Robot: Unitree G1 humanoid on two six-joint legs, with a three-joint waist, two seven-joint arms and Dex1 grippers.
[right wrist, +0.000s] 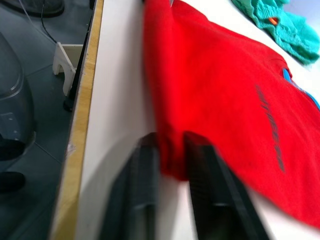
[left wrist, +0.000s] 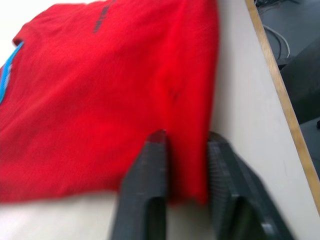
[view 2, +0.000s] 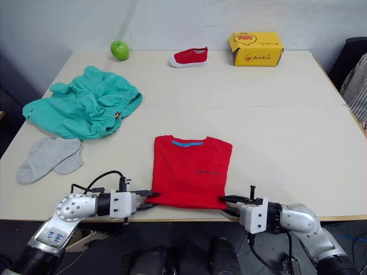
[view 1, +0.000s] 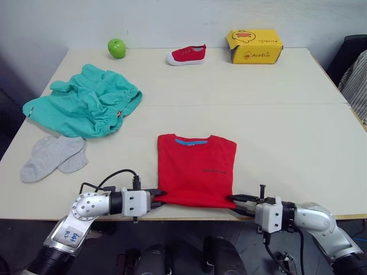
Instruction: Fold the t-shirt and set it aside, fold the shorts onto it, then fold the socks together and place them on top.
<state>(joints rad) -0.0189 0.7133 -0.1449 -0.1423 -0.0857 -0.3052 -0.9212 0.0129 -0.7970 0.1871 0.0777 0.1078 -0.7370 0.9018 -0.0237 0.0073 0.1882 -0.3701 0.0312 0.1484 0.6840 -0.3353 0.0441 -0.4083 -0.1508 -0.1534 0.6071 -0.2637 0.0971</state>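
Note:
The red t-shirt (view 1: 196, 168) lies as a narrow folded rectangle near the table's front edge, blue collar band facing the far side. My left gripper (view 1: 159, 197) is opening at its near left corner, red cloth loose between the fingers (left wrist: 150, 170). At the near right corner my right gripper (view 1: 235, 200) is opening around the hem, fabric loose between its fingers (right wrist: 200, 165). The teal shorts (view 1: 86, 103) sit bunched at the left of the table. Two grey socks (view 1: 51, 156) lie flat and overlapping just in front of the shorts.
Along the far edge stand a green apple (view 1: 117, 48), a small red shoe (view 1: 186, 55) and a yellow cardboard box (view 1: 254, 46). The table's front edge (view 1: 189, 217) runs right under both grippers. A dark chair (view 1: 352, 54) is at the far right.

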